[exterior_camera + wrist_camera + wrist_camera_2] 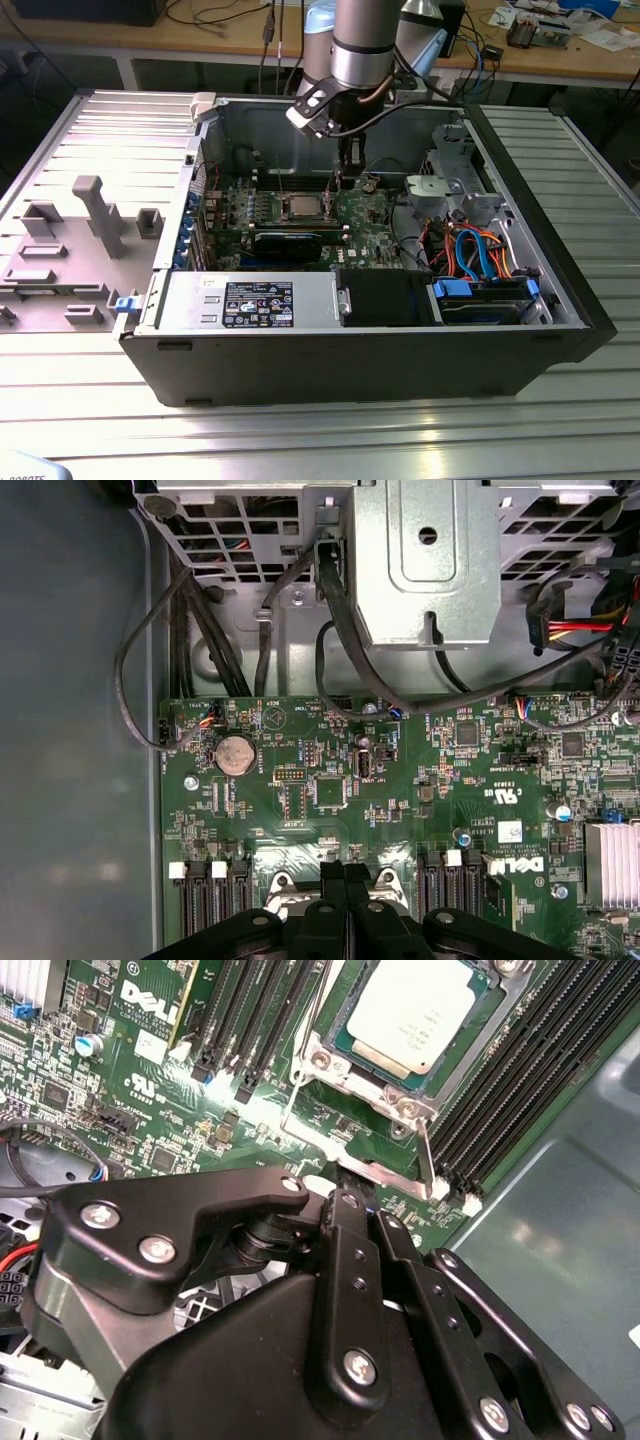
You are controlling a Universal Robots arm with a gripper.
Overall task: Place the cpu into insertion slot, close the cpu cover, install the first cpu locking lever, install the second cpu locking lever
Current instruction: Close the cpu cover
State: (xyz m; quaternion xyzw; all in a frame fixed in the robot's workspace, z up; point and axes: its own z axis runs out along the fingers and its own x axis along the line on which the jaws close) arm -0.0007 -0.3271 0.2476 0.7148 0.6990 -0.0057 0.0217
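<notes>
cpu seated, cover up | we judge step: cover closing | end effector pinched closed, empty, tip at cover edge | needs downward push to close

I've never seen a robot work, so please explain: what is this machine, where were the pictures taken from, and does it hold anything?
It is one robot arm reaching down into an opened computer case lying on a metal table. The exterior view comes from a camera off the arm. Both wrist views come from cameras riding on it, looking past its black claw at the green circuit board. On it the silver cpu lies uncovered, the cpu cover raised beside it. The claw is shut, its tips at the raised cover's edge; whether it pinches that, I cannot tell.
</notes>
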